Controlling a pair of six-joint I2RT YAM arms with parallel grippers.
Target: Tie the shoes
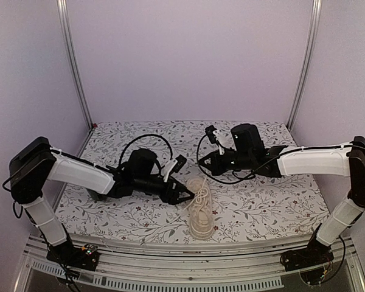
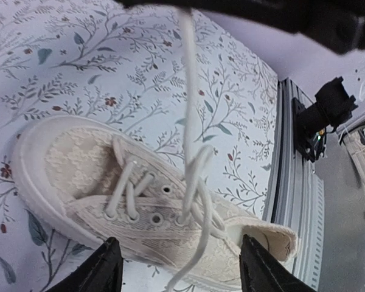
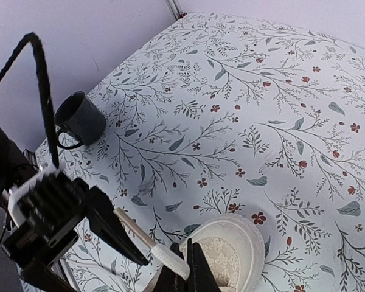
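Observation:
The cream sneaker (image 1: 201,212) lies near the table's front edge, between the arms. In the left wrist view the sneaker (image 2: 79,170) sits upright under my left gripper (image 2: 185,274), whose jaws are wide open and empty, one on each side of it. My left gripper (image 1: 186,194) hovers just left of the shoe. My right gripper (image 3: 194,267) is shut on a pale lace (image 3: 170,258) near its tip, above the shoe's toe (image 3: 237,249). That lace (image 2: 188,91) runs taut from the eyelets up to the right gripper (image 1: 204,166).
A dark cup (image 3: 79,118) stands on the floral cloth near the left wall. The metal front rail (image 2: 292,182) runs close beside the shoe. Black cables (image 1: 149,139) loop above both wrists. Enclosure walls stand at the back and sides.

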